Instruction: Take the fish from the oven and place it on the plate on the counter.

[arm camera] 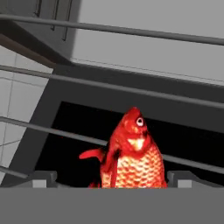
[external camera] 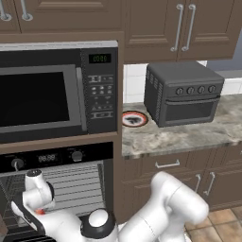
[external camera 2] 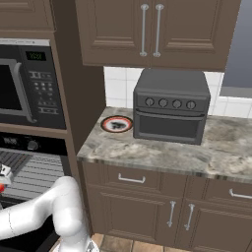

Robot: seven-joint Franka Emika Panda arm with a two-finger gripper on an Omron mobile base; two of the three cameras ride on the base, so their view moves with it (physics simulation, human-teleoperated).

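The arm reaches low into the open oven [external camera: 71, 184], its wrist down at the wire racks, because the fish has to come out of there first. In the hand view the fish [arm camera: 131, 153] stands head up directly between the two finger tips [arm camera: 41, 178], with a rack wire [arm camera: 109, 85] crossing behind it. The jaws are set either side of its body and appear to be pinching it, though the contact points lie below the edge of the picture, so the firmness of the hold is a judgement. A speck of red at the hand in the left base view agrees with this.

The plate [external camera: 134, 118] lies on the counter [external camera: 189, 134], tucked at the corner beside the toaster oven [external camera: 183, 92] and close to the tall cabinet housing the microwave [external camera: 56, 90]. It is bare and well apart from the hand.

Assessment: pick-up stage, carry not yet begun. The next move calls for drawing the fish out under the rack wires without snagging, then lifting up and to the right over the counter edge. The narrow gap around the plate leaves little margin.
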